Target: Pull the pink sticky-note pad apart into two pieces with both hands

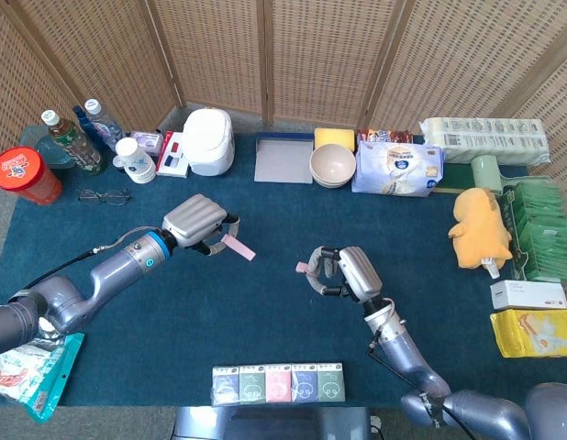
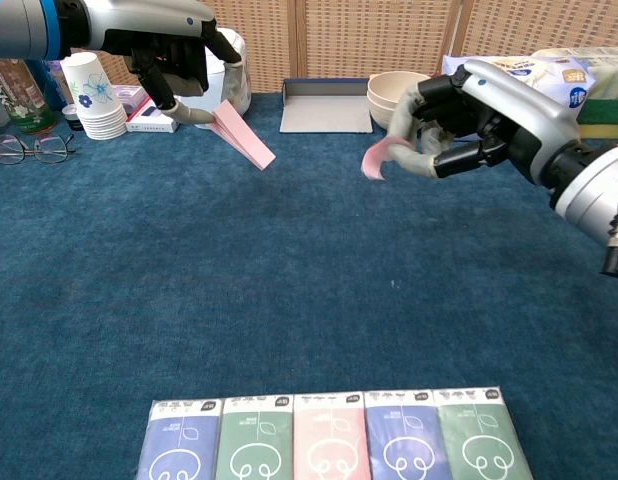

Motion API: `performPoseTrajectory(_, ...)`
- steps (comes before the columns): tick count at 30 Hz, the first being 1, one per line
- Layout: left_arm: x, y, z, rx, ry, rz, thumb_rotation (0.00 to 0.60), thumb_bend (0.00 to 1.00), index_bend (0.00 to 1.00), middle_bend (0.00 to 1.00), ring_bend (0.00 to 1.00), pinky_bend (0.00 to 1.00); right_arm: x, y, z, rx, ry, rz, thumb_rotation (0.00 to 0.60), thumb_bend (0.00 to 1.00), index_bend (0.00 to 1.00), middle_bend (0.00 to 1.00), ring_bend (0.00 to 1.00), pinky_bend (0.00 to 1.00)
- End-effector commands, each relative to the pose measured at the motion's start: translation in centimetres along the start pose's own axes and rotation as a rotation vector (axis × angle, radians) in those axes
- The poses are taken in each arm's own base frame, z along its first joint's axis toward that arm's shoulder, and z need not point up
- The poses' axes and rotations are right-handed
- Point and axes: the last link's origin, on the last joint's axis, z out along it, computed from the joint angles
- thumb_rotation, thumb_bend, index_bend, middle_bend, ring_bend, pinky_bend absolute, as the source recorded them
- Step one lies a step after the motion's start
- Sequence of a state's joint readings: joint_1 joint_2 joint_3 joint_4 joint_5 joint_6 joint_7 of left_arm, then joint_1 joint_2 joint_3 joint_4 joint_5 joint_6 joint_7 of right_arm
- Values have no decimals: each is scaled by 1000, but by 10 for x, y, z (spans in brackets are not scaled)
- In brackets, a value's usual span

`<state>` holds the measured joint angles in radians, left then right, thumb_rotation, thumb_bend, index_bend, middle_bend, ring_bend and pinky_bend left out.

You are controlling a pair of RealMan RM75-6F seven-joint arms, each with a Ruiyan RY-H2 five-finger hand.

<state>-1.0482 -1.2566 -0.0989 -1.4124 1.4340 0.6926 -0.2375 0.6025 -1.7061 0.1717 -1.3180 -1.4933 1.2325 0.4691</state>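
Note:
The pink sticky-note pad is in two pieces, held apart above the blue table. My left hand (image 1: 199,222) (image 2: 174,60) grips the larger pink piece (image 1: 238,247) (image 2: 239,136), which slants down to the right from its fingers. My right hand (image 1: 346,272) (image 2: 469,110) pinches the smaller pink piece (image 1: 307,267) (image 2: 376,158) at its fingertips. A wide gap of bare cloth lies between the two pieces.
A row of tissue packs (image 2: 329,440) lies at the near table edge. Along the back stand bottles (image 1: 77,137), a stack of cups (image 2: 94,95), glasses (image 1: 105,195), a white cooker (image 1: 210,140), a grey tray (image 1: 283,158), bowls (image 1: 332,165) and a wipes pack (image 1: 398,170). A yellow plush (image 1: 481,227) sits right.

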Motion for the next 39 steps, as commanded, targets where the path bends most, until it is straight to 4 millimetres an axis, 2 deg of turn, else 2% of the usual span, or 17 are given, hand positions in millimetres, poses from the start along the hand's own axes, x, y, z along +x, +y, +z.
performPoseTrajectory(1, -1, 2, 3, 2, 12, 6, 600, 343, 578, 861, 922, 952, 6, 4, -3, -23, -5, -11, 600, 491, 262, 413, 452, 464)
performPoseTrajectory(4, -2, 6, 5, 0, 19, 16, 600, 336, 484, 790, 854, 921, 11, 6, -5, -34, -3, -17, 600, 491, 150, 328, 383, 408)
performPoseTrajectory(6, -2, 8, 6, -2, 25, 17, 600, 329, 413, 712, 783, 867, 13, 6, -6, -38, -1, -19, 600, 491, 116, 293, 354, 381)
performPoseTrajectory(10, -1, 12, 6, -6, 42, 17, 600, 304, 271, 516, 553, 692, 20, 8, -8, -44, 14, -28, 600, 491, 101, 276, 324, 362)
performPoseTrajectory(15, 1, 13, 2, -1, 57, 12, 600, 302, 198, 368, 375, 543, 28, 9, -10, -47, 30, -37, 600, 491, 106, 276, 297, 356)
performPoseTrajectory(23, 8, 0, -25, 40, 115, -5, 600, 302, 162, 319, 308, 484, 47, 19, -20, -80, 58, -109, 600, 491, 125, 264, 235, 314)
performPoseTrajectory(31, -6, -19, -86, 161, 196, -31, 600, 302, 160, 317, 305, 483, 73, 35, -38, -156, 115, -219, 600, 491, 183, 264, 219, 298)
performPoseTrajectory(33, -14, -22, -107, 206, 215, -52, 600, 301, 160, 317, 305, 483, 79, 38, -44, -176, 128, -254, 600, 491, 195, 264, 216, 298)
performPoseTrajectory(36, -30, -26, -151, 295, 248, -80, 600, 299, 160, 317, 305, 482, 88, 44, -61, -214, 129, -362, 600, 491, 220, 264, 209, 296)
performPoseTrajectory(39, -43, -25, -180, 358, 276, -79, 600, 299, 160, 317, 305, 483, 96, 48, -75, -245, 132, -477, 600, 491, 235, 264, 203, 284)
